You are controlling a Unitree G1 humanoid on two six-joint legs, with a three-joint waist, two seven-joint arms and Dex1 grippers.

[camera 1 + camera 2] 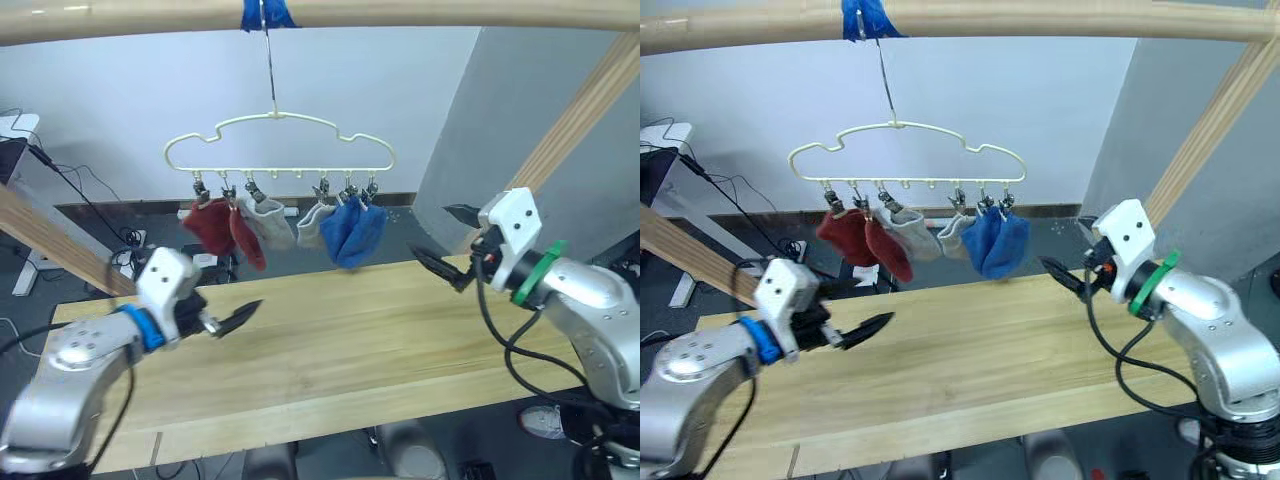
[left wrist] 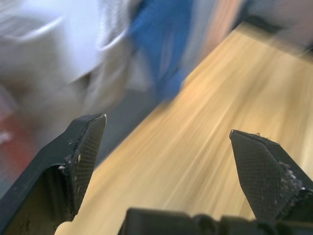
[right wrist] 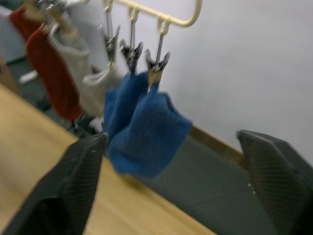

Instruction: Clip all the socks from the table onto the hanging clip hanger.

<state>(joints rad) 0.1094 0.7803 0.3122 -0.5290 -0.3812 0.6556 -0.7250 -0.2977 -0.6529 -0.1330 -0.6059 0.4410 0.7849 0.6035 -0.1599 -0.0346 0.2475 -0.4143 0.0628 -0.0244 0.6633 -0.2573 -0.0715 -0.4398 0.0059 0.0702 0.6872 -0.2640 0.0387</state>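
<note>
The cream wire clip hanger (image 1: 280, 142) hangs by its hook from the top bar, above the table's far edge. Clipped along it from left to right are two rust red socks (image 1: 212, 226), two light grey socks (image 1: 270, 222) and two blue socks (image 1: 352, 232). The light wooden table (image 1: 340, 345) has no sock lying on the part I see. My left gripper (image 1: 232, 305) is open and empty, low over the table's left part. My right gripper (image 1: 442, 240) is open and empty too, just right of the blue socks (image 3: 146, 127) near the table's far right edge.
A thick wooden frame bar (image 1: 420, 14) with blue tape (image 1: 266, 14) carries the hook. Slanted wooden beams run down at the left (image 1: 50, 240) and right (image 1: 575, 115). Cables (image 1: 100, 215) lie on the floor behind the table. A grey partition (image 1: 500, 120) stands at the back right.
</note>
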